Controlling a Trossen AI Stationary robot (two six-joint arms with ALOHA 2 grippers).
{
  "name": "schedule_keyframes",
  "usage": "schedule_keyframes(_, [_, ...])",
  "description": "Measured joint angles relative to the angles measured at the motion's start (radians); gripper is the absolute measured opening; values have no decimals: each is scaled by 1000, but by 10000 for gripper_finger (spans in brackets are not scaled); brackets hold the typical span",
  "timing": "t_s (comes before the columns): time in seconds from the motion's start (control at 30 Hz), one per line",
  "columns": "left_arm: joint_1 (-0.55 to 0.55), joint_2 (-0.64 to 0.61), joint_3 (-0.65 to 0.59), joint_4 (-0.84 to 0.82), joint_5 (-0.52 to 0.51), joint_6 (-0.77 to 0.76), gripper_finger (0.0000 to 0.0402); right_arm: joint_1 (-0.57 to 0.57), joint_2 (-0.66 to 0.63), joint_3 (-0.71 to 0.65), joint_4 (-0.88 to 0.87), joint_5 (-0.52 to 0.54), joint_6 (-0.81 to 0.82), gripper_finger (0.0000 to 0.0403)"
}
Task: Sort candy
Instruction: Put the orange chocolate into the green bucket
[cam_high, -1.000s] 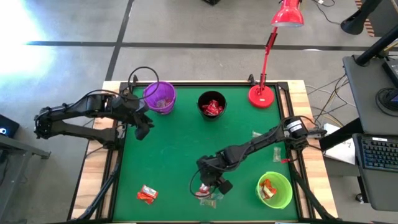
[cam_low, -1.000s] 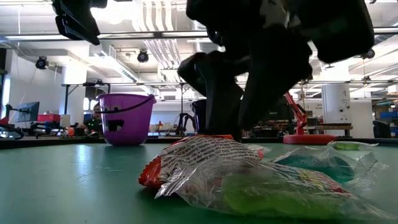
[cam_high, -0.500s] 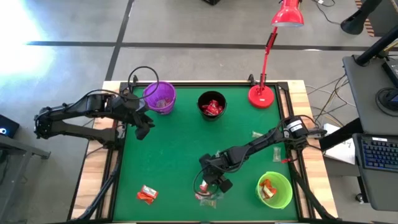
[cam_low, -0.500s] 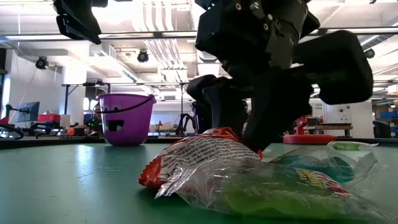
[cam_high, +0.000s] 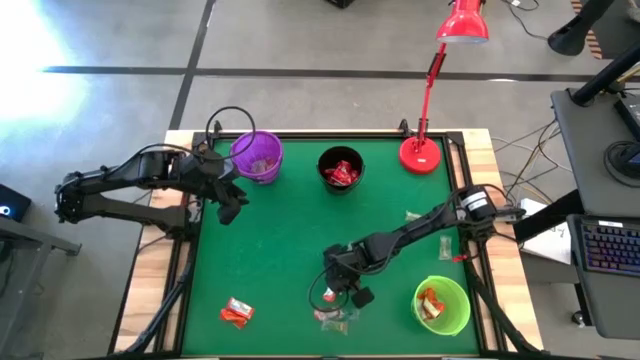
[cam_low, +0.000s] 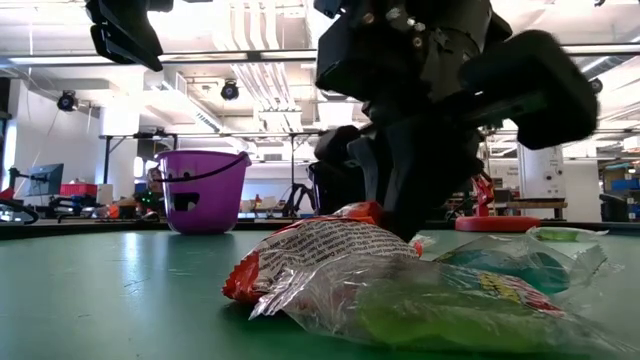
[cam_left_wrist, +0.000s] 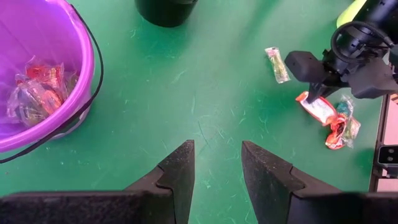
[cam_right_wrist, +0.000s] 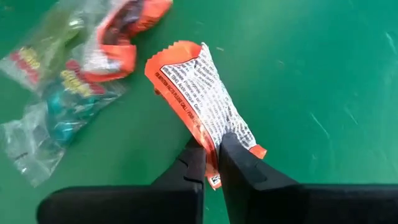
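Note:
An orange-red wrapped candy (cam_right_wrist: 199, 93) lies on the green mat near the table's front, and my right gripper (cam_right_wrist: 211, 163) is shut on its end. Beside it lie another orange-red candy (cam_right_wrist: 127, 34) and clear-wrapped green and blue candies (cam_right_wrist: 53, 102). In the high view my right gripper (cam_high: 335, 290) stands just far of this pile (cam_high: 337, 317). One more red candy (cam_high: 236, 313) rests at the front left. My left gripper (cam_left_wrist: 216, 167) hangs open above the mat next to the purple cup (cam_high: 257, 155). My right gripper pinches the candy's crimped wrapper end (cam_right_wrist: 219, 144) between its two fingers. The fingers slant down from above and lie roughly along the candy's length. The rest of the candy stretches away from them, flat on the mat.
The black cup (cam_high: 340, 168) with red candies stands at the back centre and the green cup (cam_high: 441, 305) at the front right. A red lamp (cam_high: 422, 152) is at the back right. Small pale candies (cam_high: 413, 215) (cam_high: 445, 245) lie on the right.
My right gripper has sunk a little toward the orange-red candy, rolled slightly, and shut on its wrapper end; its fingers stood apart a second ago. The candy pile stays where it was.

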Motion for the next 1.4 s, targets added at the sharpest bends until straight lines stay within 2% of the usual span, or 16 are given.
schedule_keyframes(0.3, [0,0,0,-1,0,10,114,-43,-94,42,-47,154,231,14])
schedule_keyframes(0.47, [0,0,-2,-3,1,26,114,-50,-155,122,-163,264,459,13])
schedule_keyframes(0.57, [-1,0,-2,-4,1,54,114,-47,-189,183,-276,292,612,13])
schedule_keyframes(0.8, [0,0,-3,-4,1,135,114,-7,-249,291,-559,309,984,13])
schedule_keyframes(1.13, [0,0,-3,-3,1,236,114,157,-282,349,-968,312,1439,13])
schedule_keyframes(1.27, [0,0,-3,-1,1,270,114,229,-283,371,-1042,304,1619,13])
schedule_keyframes(1.4, [0,0,-3,5,1,287,114,306,-287,402,-1052,234,1754,13])
